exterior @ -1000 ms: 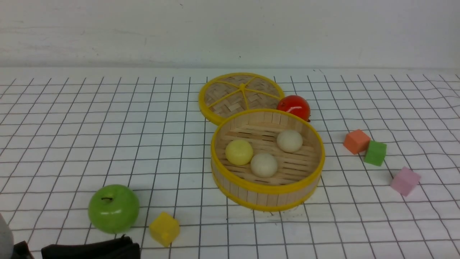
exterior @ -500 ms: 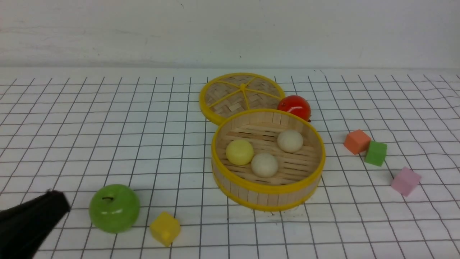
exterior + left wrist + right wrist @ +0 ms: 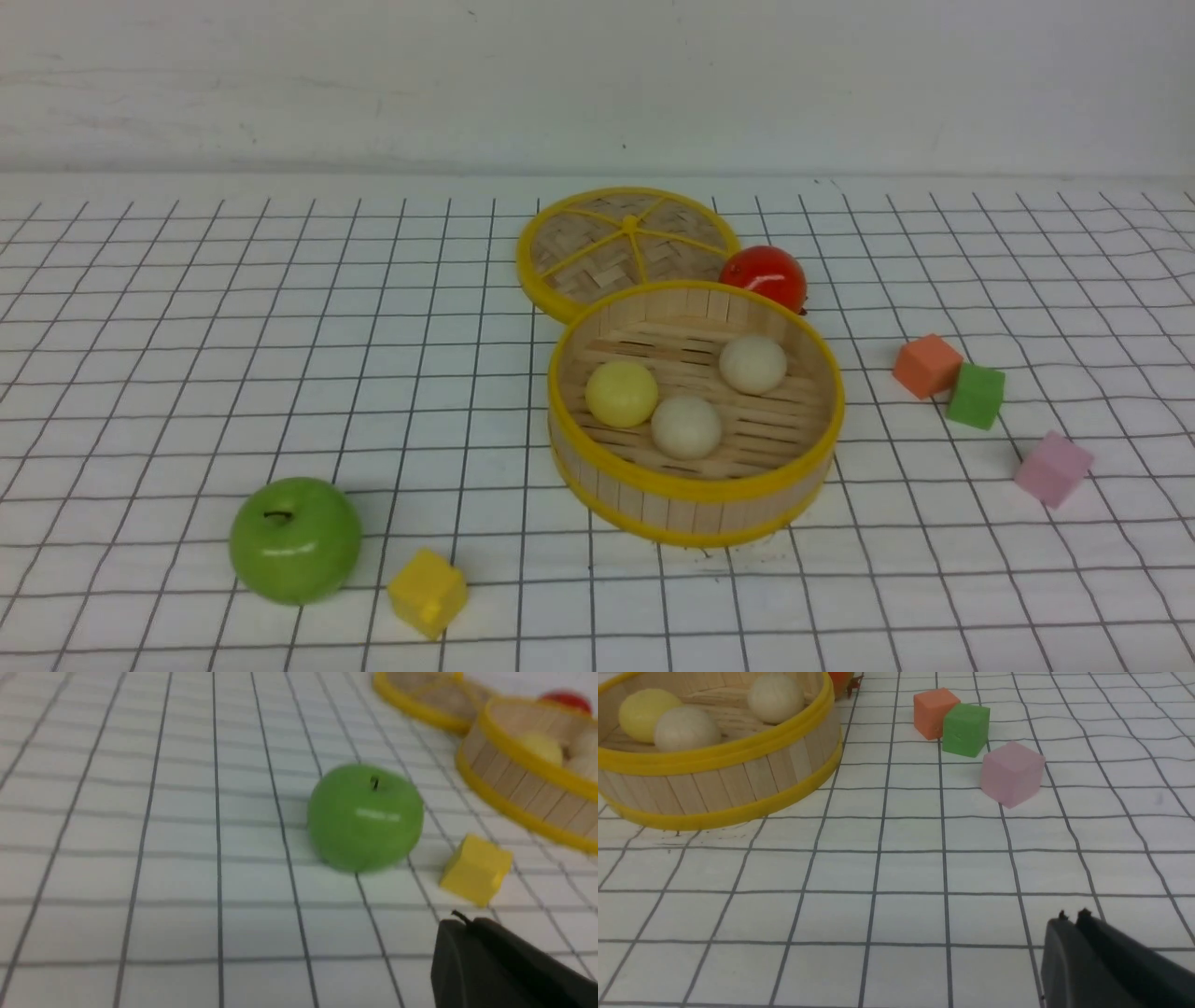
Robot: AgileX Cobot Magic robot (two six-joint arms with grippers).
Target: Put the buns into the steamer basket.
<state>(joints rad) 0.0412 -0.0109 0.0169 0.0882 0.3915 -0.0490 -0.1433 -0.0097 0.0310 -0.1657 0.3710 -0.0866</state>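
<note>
The steamer basket (image 3: 695, 509) stands at the middle of the gridded cloth, with three buns on its slatted floor: a pale yellow bun (image 3: 621, 393), a cream bun (image 3: 686, 426) and another cream bun (image 3: 752, 363). The basket (image 3: 738, 784) and its buns also show in the right wrist view. Neither arm appears in the front view. My left gripper (image 3: 460, 924) is shut and empty, low over the cloth near the yellow cube. Also shut and holding nothing, my right gripper (image 3: 1071, 919) hangs over bare cloth, well away from the basket.
The woven lid (image 3: 627, 250) lies flat behind the basket beside a red fruit (image 3: 764, 277). A green apple (image 3: 295, 539) and a yellow cube (image 3: 428, 592) sit at the front left. Orange (image 3: 926, 366), green (image 3: 976, 396) and pink (image 3: 1053, 469) cubes lie to the right.
The left gripper has drawn back out of the front view's lower left corner and its jaws have closed. The buns, basket and other objects have not moved.
</note>
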